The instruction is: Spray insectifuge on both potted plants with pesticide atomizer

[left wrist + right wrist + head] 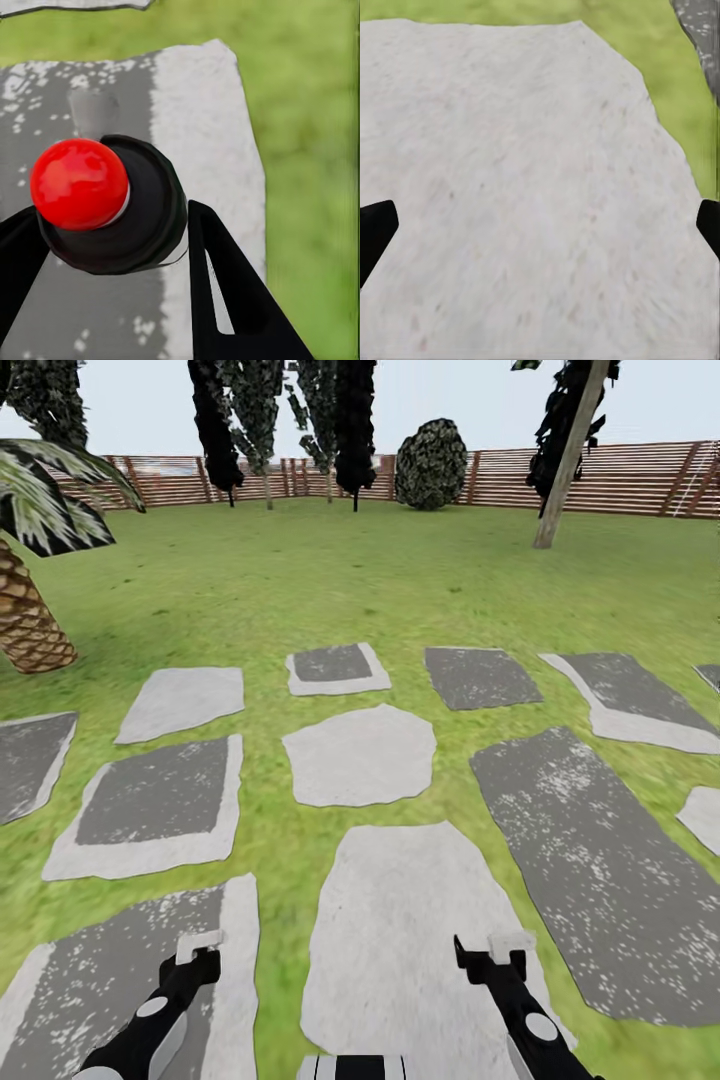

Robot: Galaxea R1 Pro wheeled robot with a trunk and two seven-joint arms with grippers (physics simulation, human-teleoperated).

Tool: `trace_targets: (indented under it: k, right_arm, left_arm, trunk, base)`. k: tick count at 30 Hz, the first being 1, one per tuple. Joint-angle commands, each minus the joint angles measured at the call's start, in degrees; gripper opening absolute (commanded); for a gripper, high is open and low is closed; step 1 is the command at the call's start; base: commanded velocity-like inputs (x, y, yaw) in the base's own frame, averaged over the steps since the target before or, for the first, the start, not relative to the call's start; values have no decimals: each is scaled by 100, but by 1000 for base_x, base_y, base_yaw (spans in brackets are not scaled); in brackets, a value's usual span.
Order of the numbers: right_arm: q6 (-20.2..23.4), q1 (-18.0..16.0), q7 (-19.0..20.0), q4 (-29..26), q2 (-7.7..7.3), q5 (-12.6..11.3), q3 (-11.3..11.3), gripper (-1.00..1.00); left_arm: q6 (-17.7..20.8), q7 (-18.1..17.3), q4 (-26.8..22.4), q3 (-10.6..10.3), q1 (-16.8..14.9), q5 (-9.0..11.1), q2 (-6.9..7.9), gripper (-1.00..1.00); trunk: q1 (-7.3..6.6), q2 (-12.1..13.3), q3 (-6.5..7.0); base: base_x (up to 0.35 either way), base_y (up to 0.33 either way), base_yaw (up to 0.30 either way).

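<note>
While the head camera looks down over both arms, the garden spreads ahead as a green lawn [360, 570] set with flat stepping stones, some pale and some dark grey with pale edges. A brown slatted fence [620, 480] runs across the top of the frame. A round dark bush [431, 465] stands in front of it at upper centre, and a leaning tree trunk [565, 460] rises at upper right. A scaly palm trunk [30, 620] stands at the left edge under drooping fronds.

At the lower left of the head view, the left gripper [200, 948] hangs over a dark speckled stone [110, 970] with a pale border. In the left wrist view a red ball [77, 182] sits on a round black base [150, 217] between the two black fingers. I cannot tell whether the jaws pinch that base or merely frame it.

At the lower right, the right gripper [492, 952] hangs over a large pale stone [400, 920]. In the right wrist view its fingertips sit at opposite edges of the picture, so the jaws are spread wide and grasp nothing, with grass beyond the stone.
</note>
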Motion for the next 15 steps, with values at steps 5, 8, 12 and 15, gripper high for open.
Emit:
trace_targets:
  k: [5,8,12,15]
  right_arm:
    - [-20,-2,-4,39,-114,22,-11,100]
    - [-20,0,-4,115,-142,22,-15,100]
    - [-21,1,-4,288,-149,15,-15,100]
    - [-21,-1,-4,346,-147,14,-11,100]
  left_arm:
    - [-58,4,-10,7,0,34,-3,-100]
    - [-65,16,1,6,1,24,-6,-100]
    - [-69,24,14,7,1,21,-11,-100]
    - [-85,13,15,6,1,20,-10,-100]
  trunk:
    - [-14,6,151]
    - [-21,10,244]
    - [-24,11,301]
    - [-24,11,327]
  base:
    - [0,0,-17]
    - [0,0,-66]
    - [0,0,-81]
    - [0,0,-86]
